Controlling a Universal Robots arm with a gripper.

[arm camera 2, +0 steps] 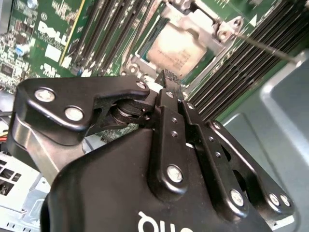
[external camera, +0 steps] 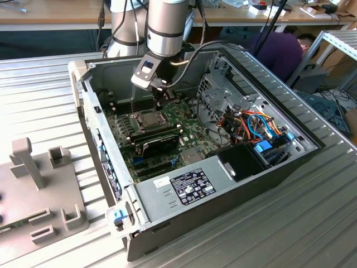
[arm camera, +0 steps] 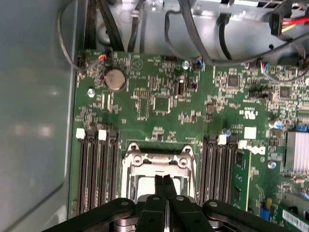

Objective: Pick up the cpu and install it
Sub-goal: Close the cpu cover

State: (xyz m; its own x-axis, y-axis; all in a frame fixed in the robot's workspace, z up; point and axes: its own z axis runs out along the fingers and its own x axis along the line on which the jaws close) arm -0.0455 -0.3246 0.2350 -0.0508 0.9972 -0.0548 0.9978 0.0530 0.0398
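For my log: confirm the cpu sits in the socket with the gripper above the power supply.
No. The gripper hangs above the cpu, not the power supply, as the exterior view shows. The rest holds.

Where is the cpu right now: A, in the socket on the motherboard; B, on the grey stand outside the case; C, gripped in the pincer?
A: the silvery cpu lies within the metal socket frame, and the shut pincer above it holds nothing.
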